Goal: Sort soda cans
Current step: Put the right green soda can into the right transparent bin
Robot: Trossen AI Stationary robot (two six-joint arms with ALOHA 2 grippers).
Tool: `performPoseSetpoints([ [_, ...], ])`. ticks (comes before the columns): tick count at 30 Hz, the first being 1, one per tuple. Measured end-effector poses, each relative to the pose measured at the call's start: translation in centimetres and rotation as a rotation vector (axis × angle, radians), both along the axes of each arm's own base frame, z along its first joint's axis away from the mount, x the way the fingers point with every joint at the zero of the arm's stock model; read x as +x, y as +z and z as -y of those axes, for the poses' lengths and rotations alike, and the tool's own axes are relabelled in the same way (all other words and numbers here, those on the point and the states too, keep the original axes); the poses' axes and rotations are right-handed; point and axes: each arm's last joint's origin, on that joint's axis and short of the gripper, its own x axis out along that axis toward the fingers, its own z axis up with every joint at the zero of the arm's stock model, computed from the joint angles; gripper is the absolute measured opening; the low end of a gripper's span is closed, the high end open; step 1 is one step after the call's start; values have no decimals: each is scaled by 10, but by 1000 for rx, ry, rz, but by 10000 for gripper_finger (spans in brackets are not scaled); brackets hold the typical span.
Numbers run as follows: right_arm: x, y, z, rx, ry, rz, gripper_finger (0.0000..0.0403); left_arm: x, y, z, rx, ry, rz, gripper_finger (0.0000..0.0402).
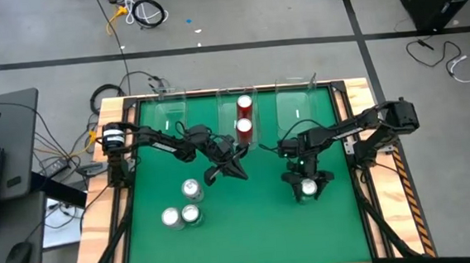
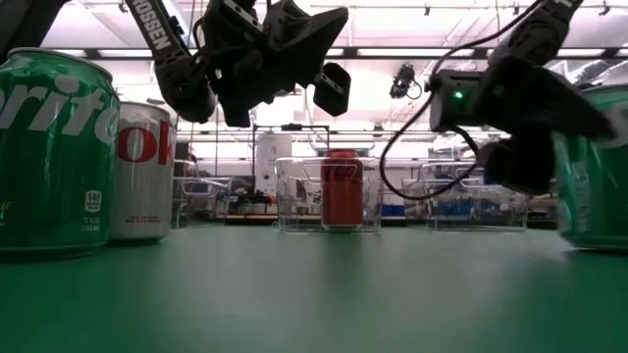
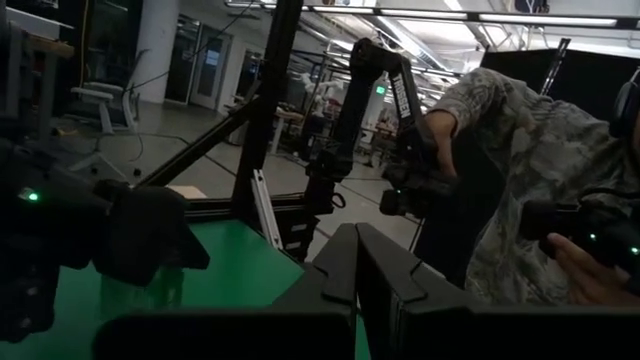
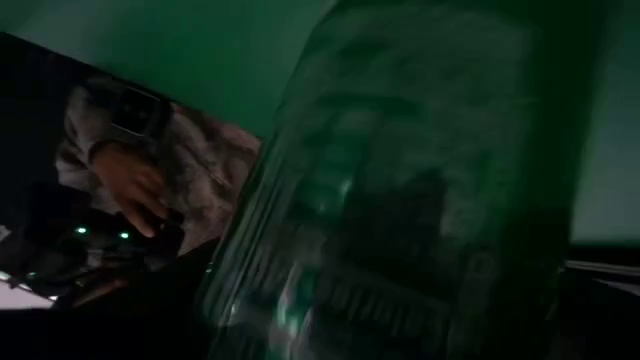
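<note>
Six soda cans are counted in the high view. Two red cans stand upright in the middle bin (image 1: 237, 106) at the far edge of the desk: one (image 1: 245, 105) farther back, the other (image 1: 244, 127) just in front of it. Three cans stand in a close cluster on the left front part of the green desk (image 1: 250, 230): one (image 1: 192, 188) toward the centre, and two side by side nearer the front, (image 1: 172, 218) and (image 1: 191, 215). In the low view, two of this cluster show at the left: a green can (image 2: 54, 152) and a silver can (image 2: 142, 172) just behind it. The sixth can, green (image 1: 309, 188), stands upright on the right half of the desk, well apart from the cluster; it shows at the right border of the low view (image 2: 596, 167) and fills the right wrist view (image 4: 420, 190).

The right gripper (image 1: 308, 186) is positioned at the far side of this green can, its jaws spread to either side of it. Whether they touch the can cannot be told.

The left gripper (image 1: 225, 169) hangs above the desk near its centre, between the cluster and the middle bin, jaws pressed together and holding nothing.

Three clear bins stand in a row along the far edge: left (image 1: 170, 111), middle, and right (image 1: 297, 102). The left and right bins hold no cans.

In the wrist views a person in a patterned shirt (image 3: 530, 170) shows beyond the desk.
</note>
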Motion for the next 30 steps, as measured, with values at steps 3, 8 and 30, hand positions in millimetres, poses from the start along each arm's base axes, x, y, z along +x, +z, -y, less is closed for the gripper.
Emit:
performPoseSetpoints([
  [3, 4, 4, 2, -6, -8, 9, 382, 0, 0, 0, 0, -8, -2, 8],
  [8, 11, 11, 3, -14, -10, 34, 397, 0, 0, 0, -1, -10, -4, 8],
  [30, 27, 70, -1, -409, 200, 60, 374, -1, 2, 0, -10, -15, 6, 8],
])
